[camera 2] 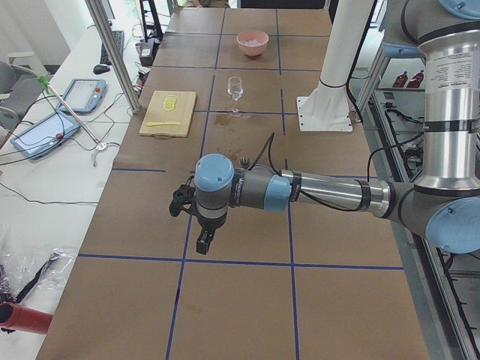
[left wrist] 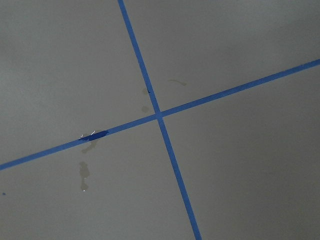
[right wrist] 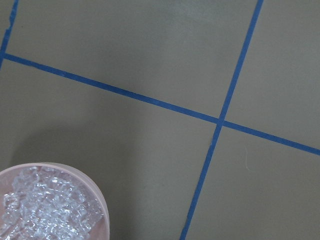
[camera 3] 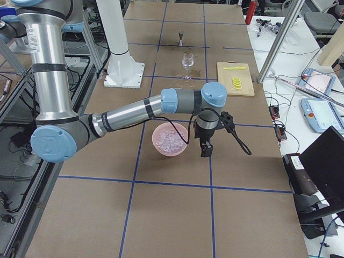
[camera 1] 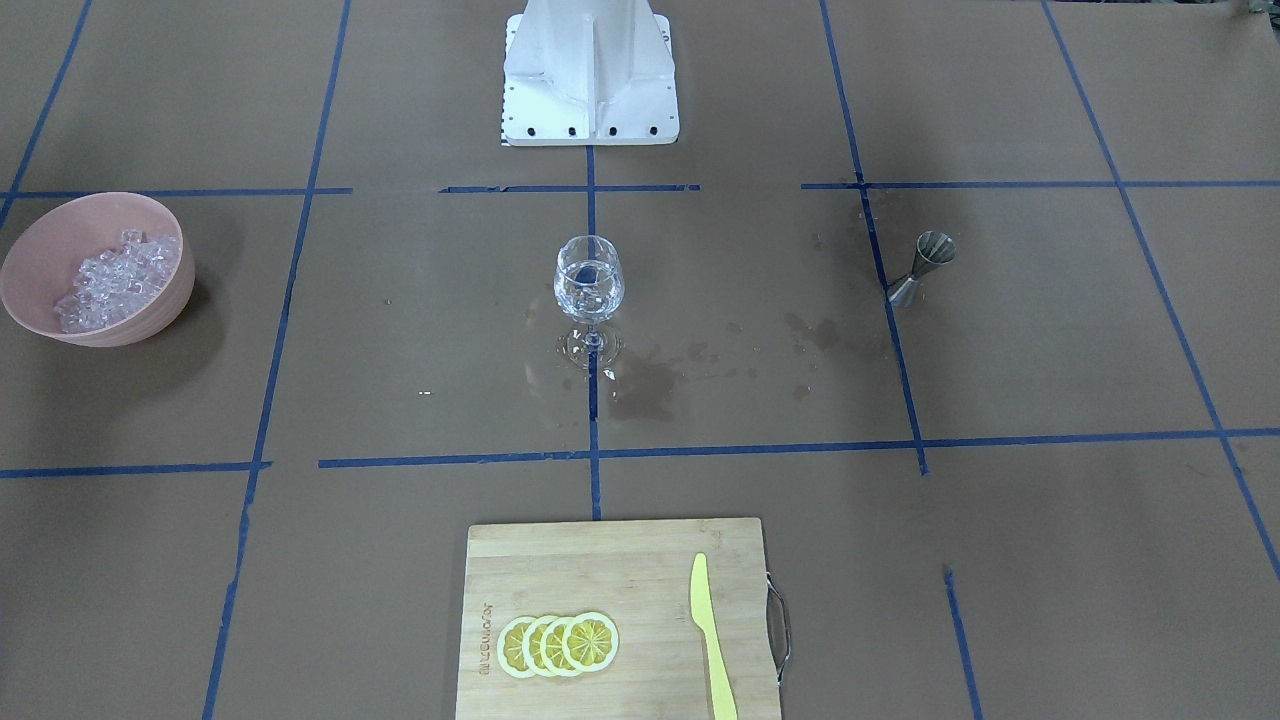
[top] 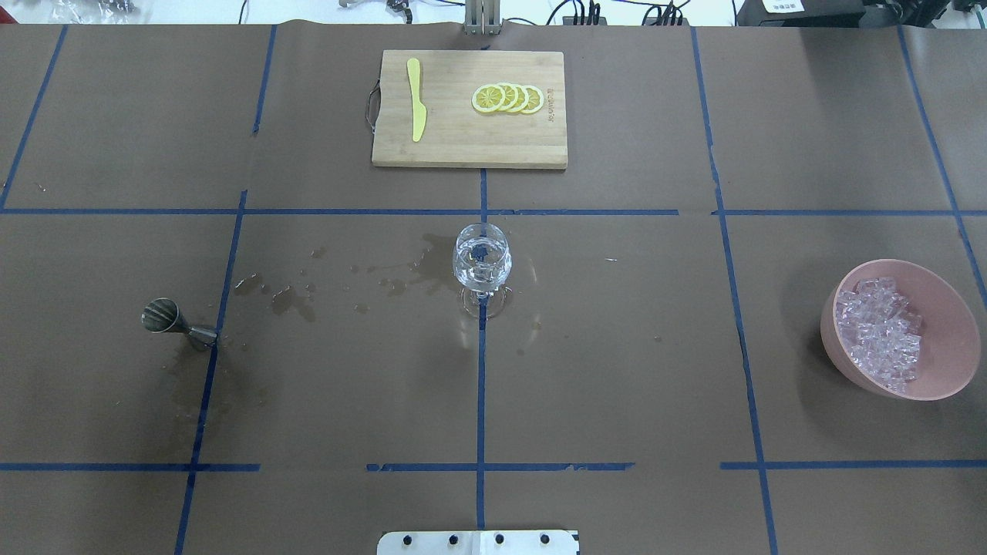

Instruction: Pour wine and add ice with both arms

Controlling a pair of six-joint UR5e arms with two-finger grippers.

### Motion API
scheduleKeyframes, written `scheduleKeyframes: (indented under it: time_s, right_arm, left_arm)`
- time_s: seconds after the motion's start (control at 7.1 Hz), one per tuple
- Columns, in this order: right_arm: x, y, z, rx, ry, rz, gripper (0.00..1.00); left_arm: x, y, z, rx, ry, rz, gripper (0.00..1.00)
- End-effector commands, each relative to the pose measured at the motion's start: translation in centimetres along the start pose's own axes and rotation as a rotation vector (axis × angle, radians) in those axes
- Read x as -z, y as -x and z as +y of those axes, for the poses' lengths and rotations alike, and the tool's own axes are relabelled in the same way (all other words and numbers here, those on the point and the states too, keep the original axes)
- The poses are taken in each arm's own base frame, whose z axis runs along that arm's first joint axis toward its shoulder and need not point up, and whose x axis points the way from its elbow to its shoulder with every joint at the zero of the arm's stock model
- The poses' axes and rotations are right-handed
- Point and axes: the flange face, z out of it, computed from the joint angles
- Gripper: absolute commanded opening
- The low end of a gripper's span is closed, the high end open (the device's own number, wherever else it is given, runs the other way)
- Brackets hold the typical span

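1. The left gripper point(camera 2: 203, 241) hangs over bare brown paper, well apart from every task item. It appears only in the left side view, so whether its fingers are spread or closed cannot be told.
2. The right gripper point(camera 3: 206, 150) hangs just beside the pink bowl point(top: 947, 343) that holds the ice point(top: 879, 333). It too appears only from the side, so its state cannot be told. Its wrist camera catches only an edge of the bowl, so a straight descent would probably come down on the paper beside it.
3. The cubes are small, glassy and likely slick. A two-finger pinch could squirt one out, or drop it on the way to the glass, which is well apart.
4. The metal jigger point(top: 173, 324) stands on the left arm's side. It is narrow at the waist, and an off-centre grip could topple it.
5. Wet patches point(top: 289, 297) lie between the jigger and the wine glass point(top: 482, 262). More spilling looks likely if the pour is tilted early.
6. The glass stands on a thin stem and a small foot at mid-table. A nudge could knock it over, and both arms meeting there risk colliding.
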Motion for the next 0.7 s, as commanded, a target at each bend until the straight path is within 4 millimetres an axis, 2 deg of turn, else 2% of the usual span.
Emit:
scheduleKeyframes:
  time_s: [0.0,0.14,0.28,0.56]
  right_arm:
    - [-1.4,-2.6,1.7,-0.091,0.035,0.022,1.0]
    - [-1.8,-3.0,1.8,-0.146,0.035,0.027,1.0]
    - [-3.4,-3.8,4.0,-0.157,0.059,0.013,1.0]
    - [-6.8,-6.3,6.2,-0.154,0.048,0.009,1.0]
  left_arm:
    - [-1.1,1.1,0.3,0.137,0.018,-0.002,1.0]
    - [-1.1,1.1,0.2,0.139,0.018,0.0,1.0]
    - [-1.1,1.0,0.2,0.14,0.019,0.003,1.0]
    - [-1.2,1.0,0.2,0.138,0.021,0.003,1.0]
